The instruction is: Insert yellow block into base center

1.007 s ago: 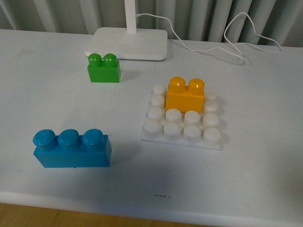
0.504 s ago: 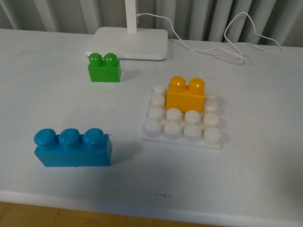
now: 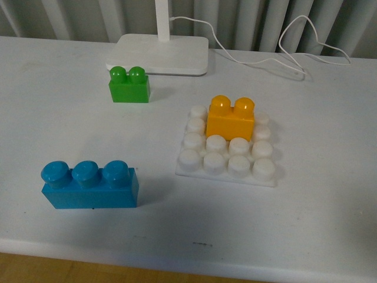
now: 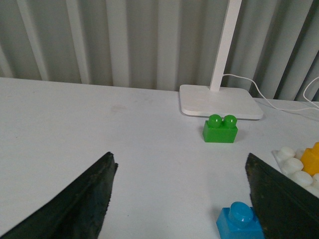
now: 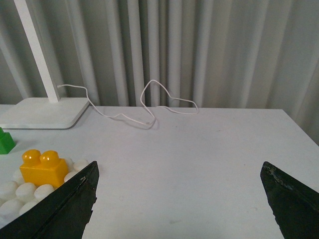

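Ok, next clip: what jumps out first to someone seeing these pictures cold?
The yellow block sits on the white studded base, toward its far side, right of centre on the table. A long blue brick stands near the front left, and a green brick sits just in front of the lamp stand. Both end effectors are open and away from the bricks.

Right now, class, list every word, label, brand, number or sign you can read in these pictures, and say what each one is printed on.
None: no readable text shows in any view.
The yellow block, green brick, blue brick, white base and lamp stand all look plain.
A small dark mark near the table's front edge is too small to read.
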Controlling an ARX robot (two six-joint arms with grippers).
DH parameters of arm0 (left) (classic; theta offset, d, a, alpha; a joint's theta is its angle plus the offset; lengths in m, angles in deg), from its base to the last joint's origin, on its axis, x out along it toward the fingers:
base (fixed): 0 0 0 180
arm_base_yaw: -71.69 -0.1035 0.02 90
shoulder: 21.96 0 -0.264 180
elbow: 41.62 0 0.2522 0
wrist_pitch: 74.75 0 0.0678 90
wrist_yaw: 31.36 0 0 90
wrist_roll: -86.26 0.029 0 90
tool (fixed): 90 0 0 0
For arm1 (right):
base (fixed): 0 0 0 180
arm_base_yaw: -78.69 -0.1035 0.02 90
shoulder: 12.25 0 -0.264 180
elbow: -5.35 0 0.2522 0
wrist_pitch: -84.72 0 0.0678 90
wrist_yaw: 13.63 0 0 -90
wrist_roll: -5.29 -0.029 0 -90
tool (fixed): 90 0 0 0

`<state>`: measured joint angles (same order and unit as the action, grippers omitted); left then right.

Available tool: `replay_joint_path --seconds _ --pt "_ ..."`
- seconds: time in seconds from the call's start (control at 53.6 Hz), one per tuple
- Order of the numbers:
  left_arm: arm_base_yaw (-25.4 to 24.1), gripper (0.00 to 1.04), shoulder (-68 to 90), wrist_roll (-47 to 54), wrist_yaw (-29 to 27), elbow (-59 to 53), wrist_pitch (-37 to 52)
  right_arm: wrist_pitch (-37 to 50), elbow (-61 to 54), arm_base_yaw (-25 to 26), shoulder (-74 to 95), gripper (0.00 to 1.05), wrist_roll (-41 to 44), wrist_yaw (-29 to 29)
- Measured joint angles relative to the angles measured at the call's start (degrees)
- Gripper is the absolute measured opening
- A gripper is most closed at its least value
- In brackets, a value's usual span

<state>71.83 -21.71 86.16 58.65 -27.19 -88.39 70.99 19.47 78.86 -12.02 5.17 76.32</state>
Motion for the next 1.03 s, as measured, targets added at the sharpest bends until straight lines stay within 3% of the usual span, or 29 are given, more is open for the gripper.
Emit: replay_joint_path --seconds 0.093,1.026 --pt "0.0 1.0 0.0 0.0 0.0 0.0 0.0 0.0 0.0 0.0 0.0 0.95 0.0 0.0" --pt "0.0 0.98 0.0 0.0 0.0 0.0 0.0 0.0 0.0 0.0 0.0 0.95 0.0 0.0"
